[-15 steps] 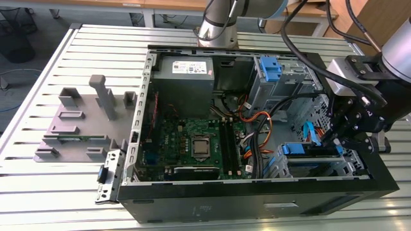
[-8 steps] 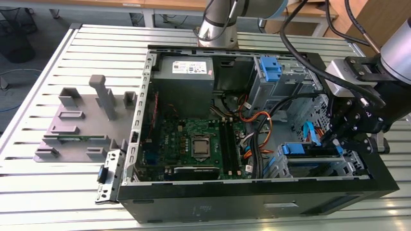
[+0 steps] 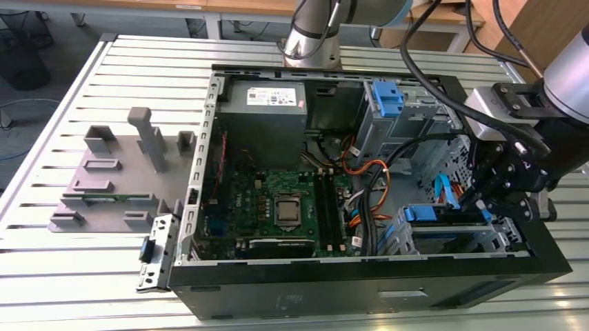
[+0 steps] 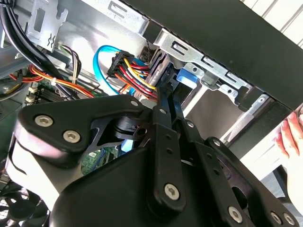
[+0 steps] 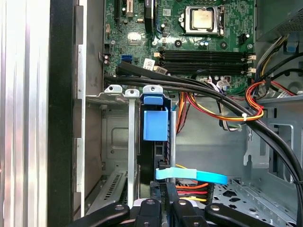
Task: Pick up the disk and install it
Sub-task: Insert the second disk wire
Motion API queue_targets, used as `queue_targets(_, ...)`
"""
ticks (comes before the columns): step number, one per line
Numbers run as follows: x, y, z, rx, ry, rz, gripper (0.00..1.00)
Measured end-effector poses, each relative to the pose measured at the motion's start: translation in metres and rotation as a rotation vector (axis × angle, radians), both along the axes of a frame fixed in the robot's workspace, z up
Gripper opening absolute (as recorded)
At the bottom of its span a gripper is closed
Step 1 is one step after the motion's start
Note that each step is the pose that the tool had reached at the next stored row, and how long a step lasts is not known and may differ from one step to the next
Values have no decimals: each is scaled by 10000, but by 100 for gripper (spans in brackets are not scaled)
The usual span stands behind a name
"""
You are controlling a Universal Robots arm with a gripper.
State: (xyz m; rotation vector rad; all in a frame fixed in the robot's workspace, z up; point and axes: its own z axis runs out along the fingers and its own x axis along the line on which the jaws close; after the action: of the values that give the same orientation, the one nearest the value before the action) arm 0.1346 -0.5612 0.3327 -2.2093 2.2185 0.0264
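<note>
One arm: reaching into the open case point(image 3: 368, 272) at the drive cage on the exterior view's right, set to work in the bay.
Gripper point(image 3: 497, 196): low over the cage point(image 3: 451, 238); in the second wrist view its fingers point(image 4: 163, 111) come together at a narrow dark edge beside a blue tab, so I judge them clamped on the disk, though the contact itself is partly hidden.
Disk point(image 5: 155, 125): standing on edge in a cage slot, blue carrier tab showing, so it reads as seated or nearly seated in the bay.
Cables: a power bundle point(image 4: 135, 75) and a blue data lead point(image 5: 189, 175) sit just beside the disk's end, close enough to plug in.
Motherboard point(image 3: 281, 207): well apart from the gripper.
Hand point(image 4: 289, 137): at the case's outer edge in the second wrist view, not touching the gripper.
</note>
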Motion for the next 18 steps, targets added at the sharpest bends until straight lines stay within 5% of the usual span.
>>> queue_targets(18, 0, 0, -33, 0, 0, 0, 16)
